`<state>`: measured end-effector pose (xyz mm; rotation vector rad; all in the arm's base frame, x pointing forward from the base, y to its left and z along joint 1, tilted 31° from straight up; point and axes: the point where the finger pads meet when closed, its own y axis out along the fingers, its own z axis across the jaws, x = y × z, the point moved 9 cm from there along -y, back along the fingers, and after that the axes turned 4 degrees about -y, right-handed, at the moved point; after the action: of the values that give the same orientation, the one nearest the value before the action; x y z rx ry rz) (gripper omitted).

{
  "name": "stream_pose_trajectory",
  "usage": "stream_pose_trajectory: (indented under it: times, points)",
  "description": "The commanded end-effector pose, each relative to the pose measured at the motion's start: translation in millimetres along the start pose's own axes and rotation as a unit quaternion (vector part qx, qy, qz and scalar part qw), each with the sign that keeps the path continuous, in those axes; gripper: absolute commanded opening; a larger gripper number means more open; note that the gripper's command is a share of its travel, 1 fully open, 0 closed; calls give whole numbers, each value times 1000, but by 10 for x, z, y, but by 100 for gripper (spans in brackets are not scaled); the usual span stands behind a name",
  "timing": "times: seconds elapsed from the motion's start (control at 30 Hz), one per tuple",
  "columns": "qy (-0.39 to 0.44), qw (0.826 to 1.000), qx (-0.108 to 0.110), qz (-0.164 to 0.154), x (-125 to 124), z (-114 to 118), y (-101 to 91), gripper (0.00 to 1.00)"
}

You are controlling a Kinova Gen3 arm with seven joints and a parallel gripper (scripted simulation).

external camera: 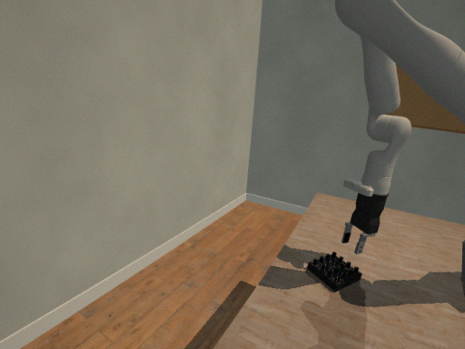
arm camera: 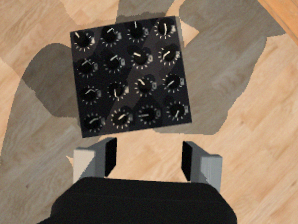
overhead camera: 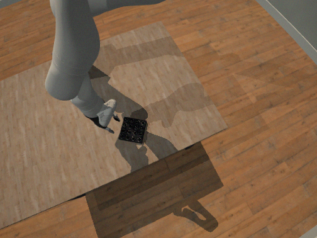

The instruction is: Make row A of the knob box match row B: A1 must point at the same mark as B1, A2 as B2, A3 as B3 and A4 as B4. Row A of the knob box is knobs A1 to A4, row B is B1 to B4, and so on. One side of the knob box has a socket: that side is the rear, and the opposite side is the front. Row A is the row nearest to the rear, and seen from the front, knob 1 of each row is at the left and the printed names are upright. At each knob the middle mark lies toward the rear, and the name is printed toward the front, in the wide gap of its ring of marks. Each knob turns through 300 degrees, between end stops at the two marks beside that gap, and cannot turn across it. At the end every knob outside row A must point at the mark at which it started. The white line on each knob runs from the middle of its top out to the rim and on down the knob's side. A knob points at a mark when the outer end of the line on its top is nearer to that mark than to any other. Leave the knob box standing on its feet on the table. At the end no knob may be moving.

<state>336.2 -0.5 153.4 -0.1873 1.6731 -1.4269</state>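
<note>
The knob box point(arm camera: 131, 75) is a black square box with a grid of black knobs, each with a white line. It stands on the light wooden table, also in the top view point(overhead camera: 133, 130) and in the exterior view point(external camera: 334, 270). My gripper point(arm camera: 149, 153) is open and empty. It hangs above the table, just beside one edge of the box and clear of the knobs. It shows in the top view point(overhead camera: 112, 123) left of the box and in the exterior view point(external camera: 354, 242) a little above it. The knob names and the socket are too small to read.
The table's edge point(overhead camera: 176, 151) runs close past the box, with the darker wooden floor point(overhead camera: 251, 94) beyond. Grey walls point(external camera: 138, 115) stand further off. My arm point(overhead camera: 73, 56) rises over the table's left part.
</note>
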Motion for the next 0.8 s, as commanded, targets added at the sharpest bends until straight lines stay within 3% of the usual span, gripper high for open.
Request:
stream_pose_trajectory:
  times: [0.0, 0.43, 0.77]
  points:
    - [16, 1000, 2, 1, -21, 16, -2, 100]
    - [149, 989, 14, 6, -96, 124, 8, 100]
    - [316, 948, 24, 15, -169, 229, 8, 100]
